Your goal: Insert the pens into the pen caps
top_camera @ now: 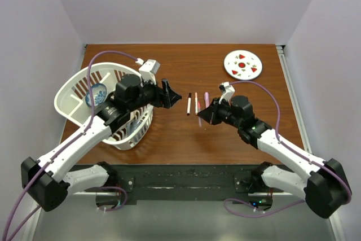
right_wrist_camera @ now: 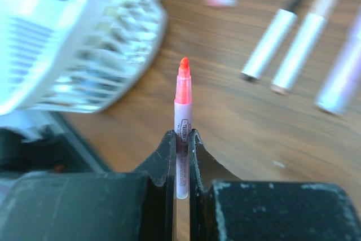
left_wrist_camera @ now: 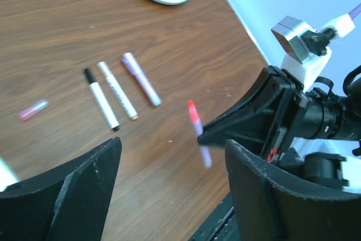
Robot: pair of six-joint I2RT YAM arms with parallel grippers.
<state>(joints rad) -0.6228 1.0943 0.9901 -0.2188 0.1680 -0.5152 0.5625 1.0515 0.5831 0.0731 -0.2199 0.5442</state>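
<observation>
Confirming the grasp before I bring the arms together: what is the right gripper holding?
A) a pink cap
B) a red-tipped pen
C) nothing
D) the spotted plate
B: the right gripper is shut on the red-tipped pen, whose uncapped tip sticks out beyond the fingers.

Pen apparently in the right hand

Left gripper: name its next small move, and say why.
Probably move the left gripper to the pen in the right gripper, to take hold of it: its jaws stand open and empty, while the right gripper is shut on the uncapped orange-tipped pen, which needs a cap.
</observation>
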